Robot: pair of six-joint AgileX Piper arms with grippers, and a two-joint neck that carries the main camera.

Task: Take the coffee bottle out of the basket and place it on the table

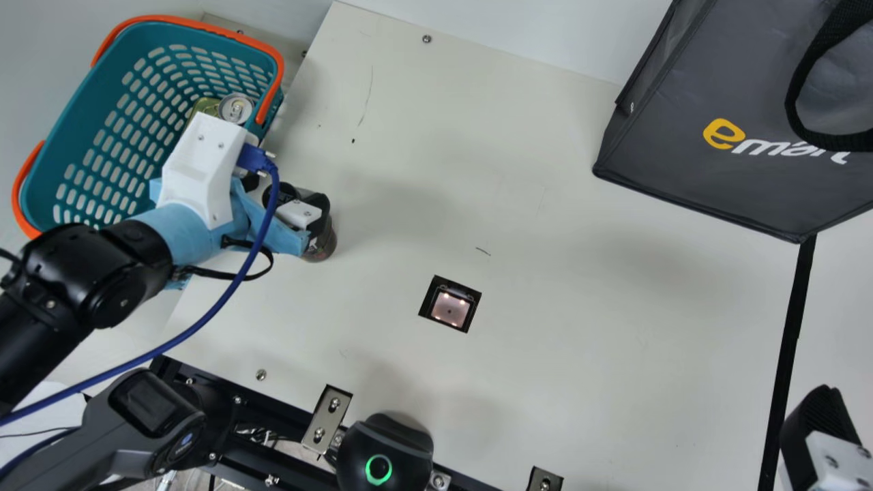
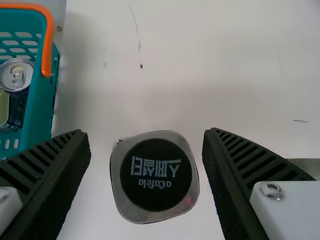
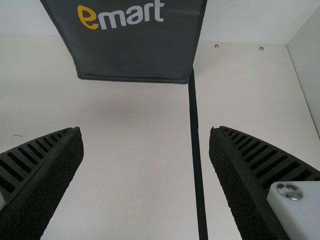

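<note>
So the left gripper has its fingers spread wide around the coffee bottle, one on either side, and from the wrist I can see a bit of table on both sides of it, so it's not squeezing anything. Right gripper is wide open too, nothing between its two black ribbed fingers. The bottle, just the one, is out of the basket and standing upright on the cream table, just beside the basket. It's got a round black cap with white print, a shiny squarish shoulder with rounded corners, and a brownish body. The basket is teal plastic, rounded at the corners and punched with rows of slots, plus two smooth orange handles. I count two things in there: one can with a silvery metal top and pull tab, and one olive-green item right next to it, too covered up to name. Across the table there's one dark grey bag, smooth fabric with seamed edges and a woven black strap. Also one straight black strip on the tabletop, and one squarish black-framed panel with small lights glowing in it
</note>
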